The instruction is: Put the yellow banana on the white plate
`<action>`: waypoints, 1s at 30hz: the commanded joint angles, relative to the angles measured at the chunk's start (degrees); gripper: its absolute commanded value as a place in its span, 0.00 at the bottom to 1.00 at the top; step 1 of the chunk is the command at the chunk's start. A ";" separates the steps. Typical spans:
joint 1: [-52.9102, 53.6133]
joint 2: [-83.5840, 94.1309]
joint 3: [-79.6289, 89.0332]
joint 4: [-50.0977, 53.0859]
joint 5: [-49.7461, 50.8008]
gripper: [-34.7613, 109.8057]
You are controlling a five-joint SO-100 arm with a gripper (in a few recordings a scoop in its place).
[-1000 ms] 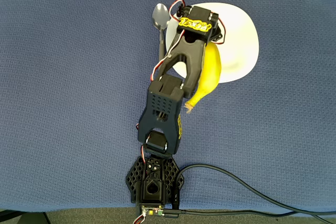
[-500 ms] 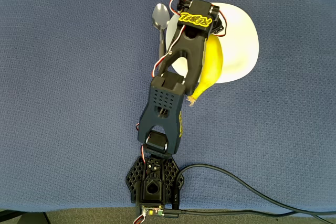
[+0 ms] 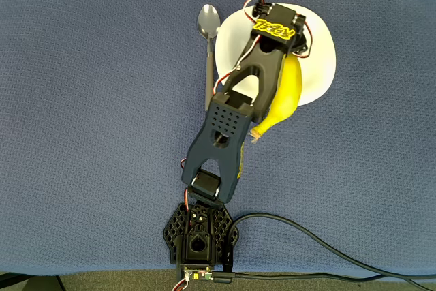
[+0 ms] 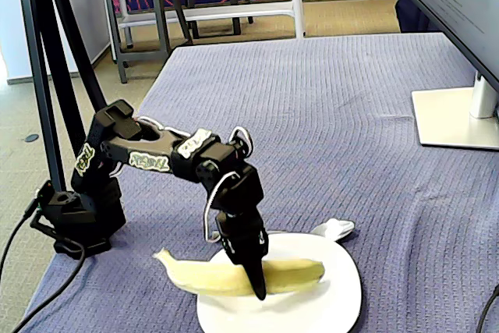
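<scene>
In the overhead view the yellow banana [image 3: 285,97] lies slanted, its upper half over the white plate [image 3: 320,59] and its stem end past the plate's lower-left rim. My black gripper [image 3: 283,46] sits above the banana's upper part and hides that end. From the fixed view the gripper [image 4: 256,280] points straight down and is shut on the banana [image 4: 210,277] a little past its middle. The banana's right part is over the plate [image 4: 327,306] and its left part juts out over the cloth. I cannot tell whether the banana touches the plate.
A grey metal spoon [image 3: 207,32] lies just left of the plate, its handle running toward the arm's base. A monitor stand [image 4: 456,118] stands at the right of the blue cloth. A black cable [image 3: 320,247] trails from the base toward the lower right.
The gripper swung to the right with the banana, farther over the plate. The spoon's bowl, which the wrist crowded before, now lies open to view.
</scene>
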 commanded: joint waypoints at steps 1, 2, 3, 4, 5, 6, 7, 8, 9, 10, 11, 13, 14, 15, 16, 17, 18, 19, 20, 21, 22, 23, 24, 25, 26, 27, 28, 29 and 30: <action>0.62 0.26 -7.12 -0.35 -0.53 0.25; 0.62 0.18 -7.29 -0.35 -0.53 0.25; 0.53 0.26 -7.38 -0.35 -0.70 0.25; 0.44 0.44 -7.38 -0.26 -0.97 0.25; 0.35 0.70 -7.12 -0.18 -1.14 0.25; 0.18 0.88 -6.86 -0.18 -1.14 0.26; 0.09 1.14 -6.50 -0.18 -1.14 0.26; -0.09 1.41 -6.06 -0.18 -1.23 0.27; -0.18 1.58 -5.71 -0.09 -1.23 0.28; -0.26 1.85 -5.36 0.00 -1.23 0.29; -0.35 2.02 -5.19 0.00 -1.23 0.30; -0.44 2.29 -4.75 0.00 -1.32 0.31; -0.53 2.46 -4.48 0.00 -1.32 0.32; -0.62 2.64 -4.31 0.00 -1.23 0.34; -0.62 2.81 -3.87 0.00 -0.79 0.36; -0.70 2.99 -3.52 -0.18 -0.70 0.38; -0.88 3.16 -3.34 -0.18 -0.70 0.38; -0.97 3.25 -2.90 -0.18 -0.79 0.39; -1.14 3.34 -2.64 -0.18 -0.88 0.40; -1.32 3.34 -2.29 -0.26 -0.79 0.41; -1.41 3.34 -1.85 -0.35 -0.53 0.42; -1.49 3.34 -1.58 -0.44 -0.53 0.43; -1.67 3.34 -1.23 -0.53 -0.44 0.43; -1.76 3.34 -0.97 -0.53 -0.26 0.43; -1.85 3.25 -0.79 -0.53 -0.18 0.44; -1.93 3.25 -0.62 -0.53 -0.09 0.44; -2.02 3.25 -0.35 -0.53 0.09 0.45; -2.20 3.25 -0.26 -0.44 0.18 0.46; -2.46 3.34 -0.18 -0.18 0.09 0.46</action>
